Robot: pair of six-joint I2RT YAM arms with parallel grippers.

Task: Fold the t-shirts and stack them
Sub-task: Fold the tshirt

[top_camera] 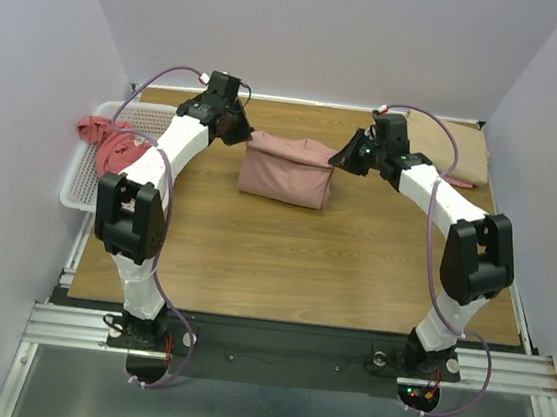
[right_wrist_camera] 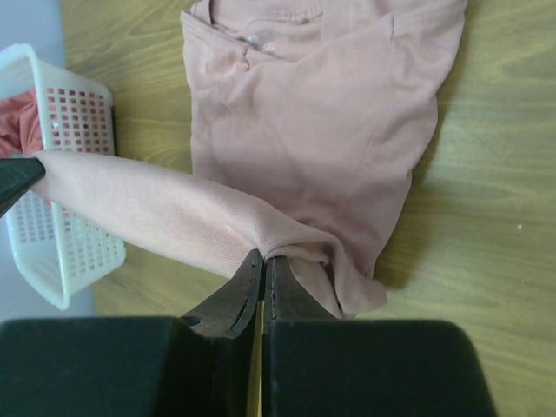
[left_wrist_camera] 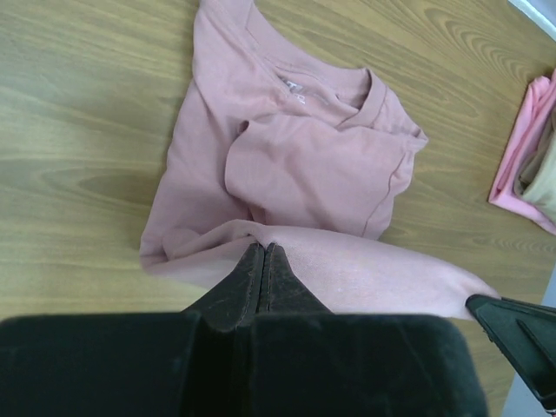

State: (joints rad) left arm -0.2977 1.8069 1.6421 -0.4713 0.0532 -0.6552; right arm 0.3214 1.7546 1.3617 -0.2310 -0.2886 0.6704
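Even, bright overhead light; soft shadows; near wrist housings blurred

Overhead from behind, wrists close above, sharing dusty-pink t-shirt [top_camera: 284,174]

Left fingers [left_wrist_camera: 248,280] and right fingers [right_wrist_camera: 246,284] pressed closed, tips turned toward each other, seemingly held aloft.

The dusty-pink tee [top_camera: 285,174] lies partly folded mid-worktop [top_camera: 253,256], collar showing, one edge lifted and stretched taut. A coral-red tee [top_camera: 112,147] sits crumpled in the basket [top_camera: 74,190] at left. A tan tee [top_camera: 447,142] rests on a bright pink tee [left_wrist_camera: 512,169] far right.
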